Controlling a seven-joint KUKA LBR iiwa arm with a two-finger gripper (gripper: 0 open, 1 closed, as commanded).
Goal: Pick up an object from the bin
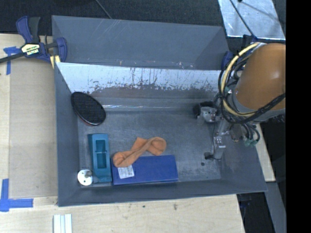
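A: Biggest first?
B: Grey bin [146, 47]. Then gripper [212, 155], low over bare floor at bin's right side, well apart from all objs. Pincer apart or together – can't tell
A: Pickable stuff?
B: All left/front. Flat blue box [150, 169] along front wall; orange cloth [140, 151] against its back edge; blue rect. block [99, 158] just beside box's left end; black oval brush [88, 108] near back-left; small white disc [85, 177] at front-left, just beside block
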